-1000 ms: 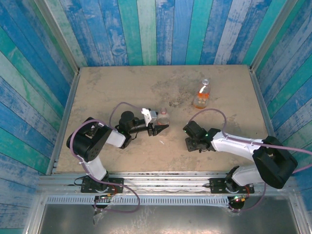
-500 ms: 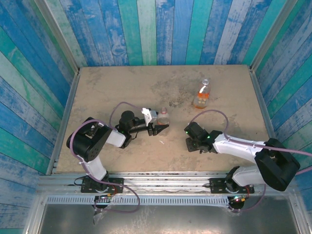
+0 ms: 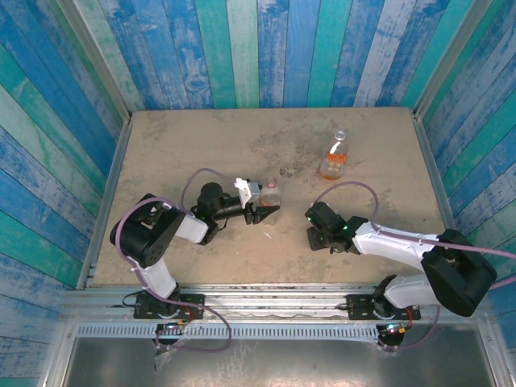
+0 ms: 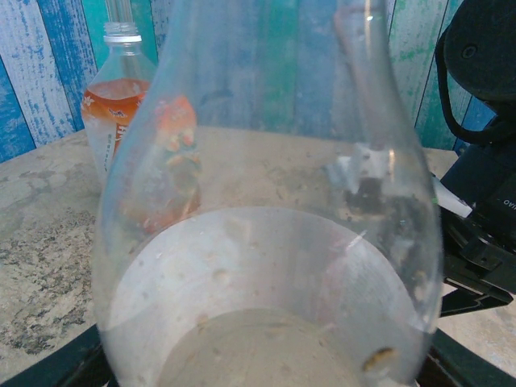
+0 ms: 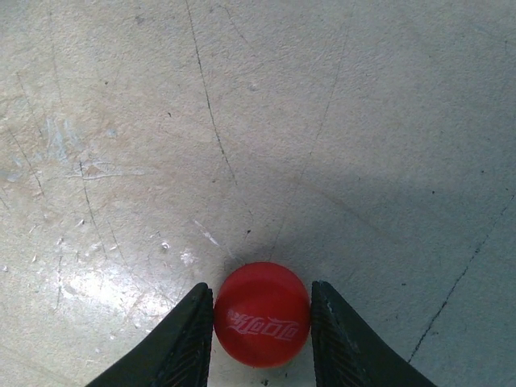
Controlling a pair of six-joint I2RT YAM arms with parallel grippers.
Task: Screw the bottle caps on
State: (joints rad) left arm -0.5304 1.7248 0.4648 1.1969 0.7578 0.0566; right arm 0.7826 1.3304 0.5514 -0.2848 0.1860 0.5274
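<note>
Red cap (image 5: 262,313) lies flat on the table (image 5: 242,121), to the right of the small bottle (image 3: 271,192) and nearer the arm bases. The right gripper (image 5: 262,292) pinches the cap, its 2 fingers meeting opposite sides. The left gripper (image 3: 268,203) clasps the small bottle. For a clean thread start, lift the cap level, centre it over that bottle's neck, and seat it before turning. The orange bottle (image 3: 332,160) stands well beyond the small bottle.

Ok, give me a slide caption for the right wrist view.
Right fingers bracket the red cap lying on the table.
</note>
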